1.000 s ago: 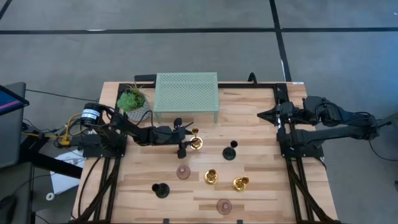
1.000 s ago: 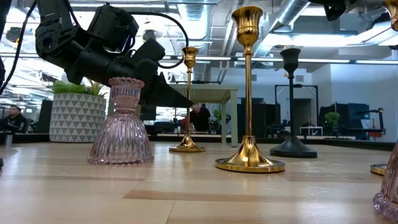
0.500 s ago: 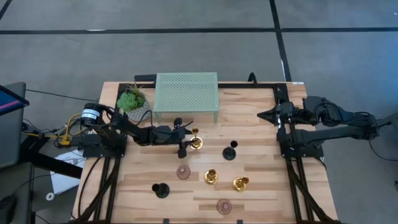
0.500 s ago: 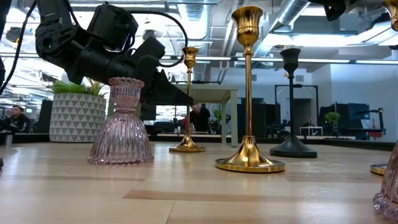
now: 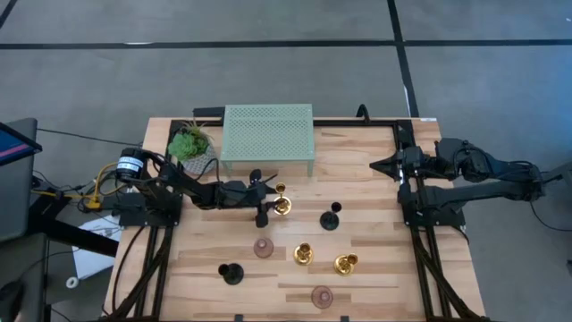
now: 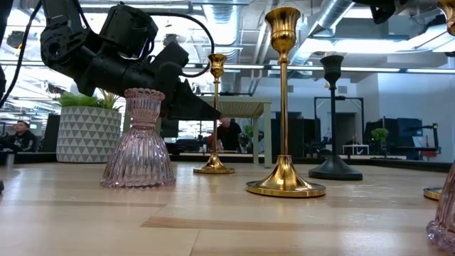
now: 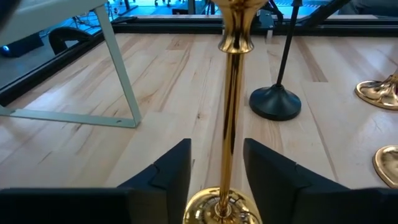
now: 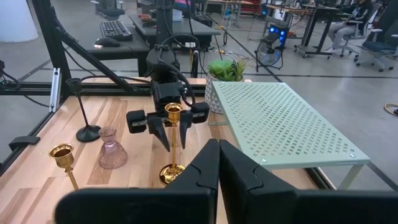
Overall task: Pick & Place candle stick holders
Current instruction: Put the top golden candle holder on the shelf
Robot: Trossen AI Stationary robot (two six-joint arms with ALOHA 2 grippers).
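A gold candle stick holder [image 5: 281, 206] stands upright on its round base near the table's middle. My left gripper [image 7: 217, 146] is open and low, with one finger on each side of its thin stem [image 7: 229, 124]; a small gap shows on both sides. It also shows in the right wrist view [image 8: 168, 121]. Other holders stand on the table: one black [image 5: 332, 219], one pink [image 5: 263, 247], two gold [image 5: 304, 255] [image 5: 346, 264], another black [image 5: 231, 273], another pink [image 5: 322, 296]. My right gripper [image 8: 217, 163] is shut and empty at the table's right edge [image 5: 380, 165].
A pale green perforated stand [image 5: 267, 139] sits at the far middle of the table, just beyond the left gripper. A potted green plant [image 5: 189, 143] stands at its left. People sit in the room beyond the table [image 6: 14, 135].
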